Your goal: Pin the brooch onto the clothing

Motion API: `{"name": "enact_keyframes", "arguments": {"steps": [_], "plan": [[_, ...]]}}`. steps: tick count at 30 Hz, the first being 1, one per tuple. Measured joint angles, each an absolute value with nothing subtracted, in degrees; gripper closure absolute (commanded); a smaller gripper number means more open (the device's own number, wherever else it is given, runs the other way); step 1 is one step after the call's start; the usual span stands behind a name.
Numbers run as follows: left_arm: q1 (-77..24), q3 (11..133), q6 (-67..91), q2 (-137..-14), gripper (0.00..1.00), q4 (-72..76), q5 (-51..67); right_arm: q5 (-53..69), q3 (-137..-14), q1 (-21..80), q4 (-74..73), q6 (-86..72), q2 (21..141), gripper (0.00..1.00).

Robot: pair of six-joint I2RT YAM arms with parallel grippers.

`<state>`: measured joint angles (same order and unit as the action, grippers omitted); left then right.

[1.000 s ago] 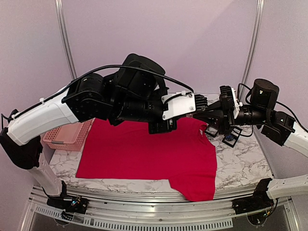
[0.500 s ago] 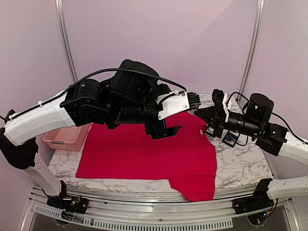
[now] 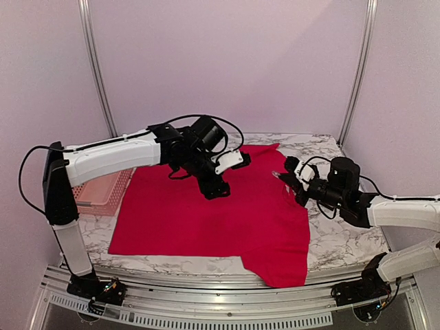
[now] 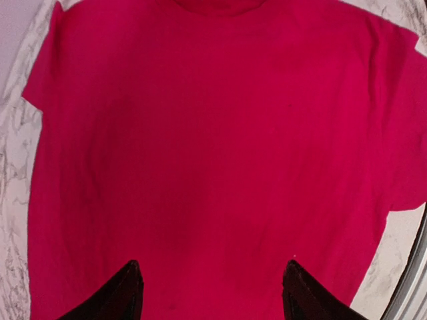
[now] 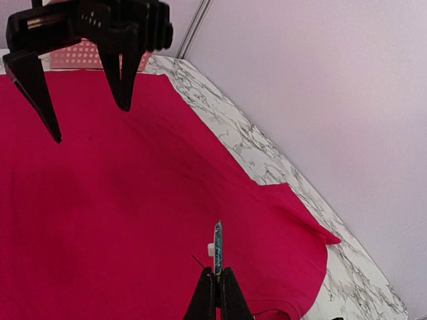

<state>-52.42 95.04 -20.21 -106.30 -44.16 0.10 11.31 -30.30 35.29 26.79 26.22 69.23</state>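
Since my right gripper (image 5: 217,275) sits nearest, I log it first: fingers pressed together on the lower edge of the brooch (image 5: 217,245). The brooch stands upright, edge-on to the wrist camera. Its blue-green face is not readable, and a thin dark pin seems to stick out low on one side. It hangs above the clothing (image 5: 133,200), apart from the cloth, over the part closest to my right arm. The clothing, a red T-shirt, lies spread flat on the marble table (image 5: 267,163), with one part draping over the near edge in the overhead view. Farther out, my left gripper (image 4: 212,268) hovers over the middle of the shirt, fingers spread wide, holding nothing, not touching fabric. Beyond it, the pink basket (image 3: 96,196) sits at the table's left side. Judgement: the step in hand is bringing the pin to the fabric. To do it well, the left fingers should come down and hold the cloth taut just beside the chosen spot. The right should tilt so the pin point leads, enter shallow, catch only the upper layer, and pinch firmly so the brooch cannot twist.
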Motion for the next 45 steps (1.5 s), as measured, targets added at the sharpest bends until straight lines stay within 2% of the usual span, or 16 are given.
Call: {"name": "enact_keyframes", "arguments": {"steps": [6, 10, 22, 28, 33, 37, 41, 45], "plan": [[-49.63, 94.65, -24.99, -117.58, 0.36, -44.95, 2.37, 10.79, -28.29, 35.29, 31.57, 30.48, 77.95, 1.00], [-45.12, 92.86, -27.03, -120.25, 0.38, -44.51, 1.26, 11.11, -27.24, 35.29, 32.93, 33.41, 80.03, 1.00], [-39.72, 72.73, -29.91, -110.19, 0.38, -32.53, -2.37, 9.50, -27.22, 36.49, 37.56, 40.69, 86.83, 1.00], [-37.52, 69.45, -33.69, -106.80, 0.37, -33.95, -4.62, 7.51, -27.20, 37.82, 40.69, 45.34, 91.22, 1.00], [-36.95, 73.54, -38.52, -106.39, 0.36, -45.15, -4.56, 7.35, -27.00, 39.22, 43.83, 46.15, 92.55, 1.00], [-39.51, 81.52, -41.69, -106.65, 0.42, -48.93, -0.73, 7.77, -26.20, 40.16, 47.64, 46.41, 93.54, 1.00], [-47.11, 92.03, -41.78, -111.28, 0.46, -45.39, 4.86, 7.77, -24.32, 40.51, 51.94, 47.11, 94.89, 1.00], [-51.42, 94.28, -38.09, -117.62, 0.43, -36.82, 11.86, 7.62, -22.33, 40.56, 56.05, 48.40, 96.09, 1.00]]}}
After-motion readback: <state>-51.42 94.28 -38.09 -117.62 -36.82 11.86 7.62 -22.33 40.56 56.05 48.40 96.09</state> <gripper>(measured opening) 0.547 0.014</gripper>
